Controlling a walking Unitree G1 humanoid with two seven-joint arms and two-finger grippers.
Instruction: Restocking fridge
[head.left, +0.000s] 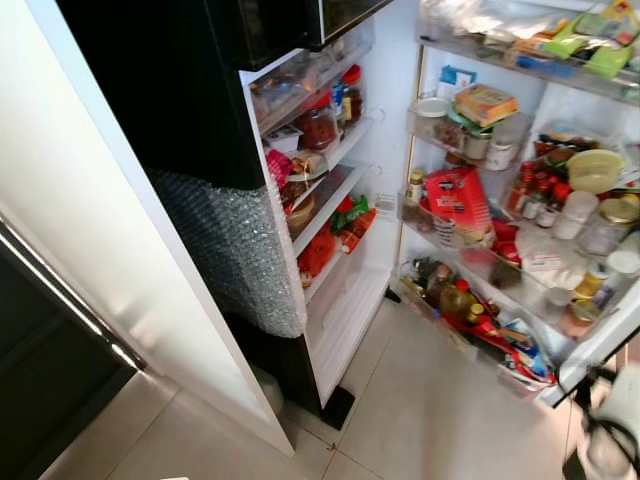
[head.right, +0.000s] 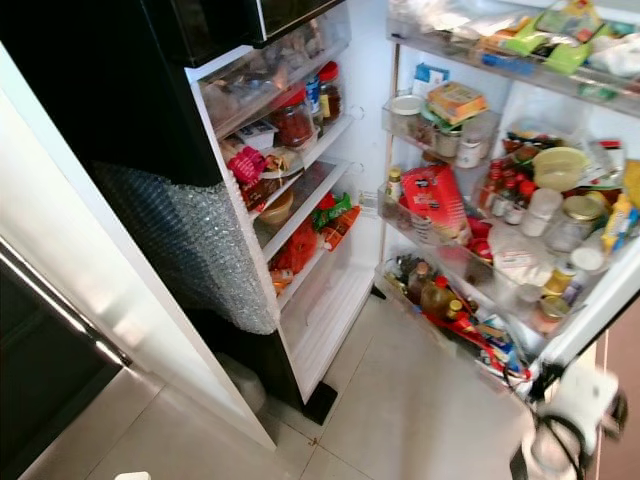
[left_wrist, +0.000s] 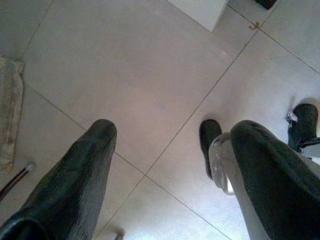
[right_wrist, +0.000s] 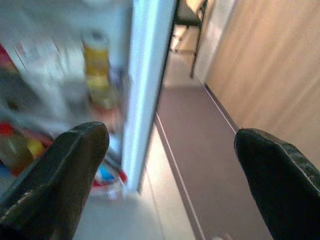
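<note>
The fridge stands open before me. Its inner shelves (head.left: 330, 190) hold a red-lidded jar (head.left: 318, 125), bowls and red packets. The door racks (head.left: 520, 270) on the right are packed with a red bag (head.left: 455, 200), an oil bottle (head.left: 455, 300), jars, sauce bottles and a yellow-green bowl (head.left: 595, 170). My right arm (head.left: 610, 430) is a blur low at the right, beside the door's outer edge. In the right wrist view, the right gripper (right_wrist: 172, 135) is open and empty by the door edge (right_wrist: 147, 85). The left gripper (left_wrist: 175, 135) hangs open and empty over the floor tiles.
Bubble wrap (head.left: 235, 250) covers the fridge's dark side, next to a white panel and a dark cabinet with a long handle (head.left: 60, 290). A cloth (left_wrist: 10, 110) lies on the tiles near my black feet (left_wrist: 210, 145). A corridor with a chair (right_wrist: 187, 20) runs past the door.
</note>
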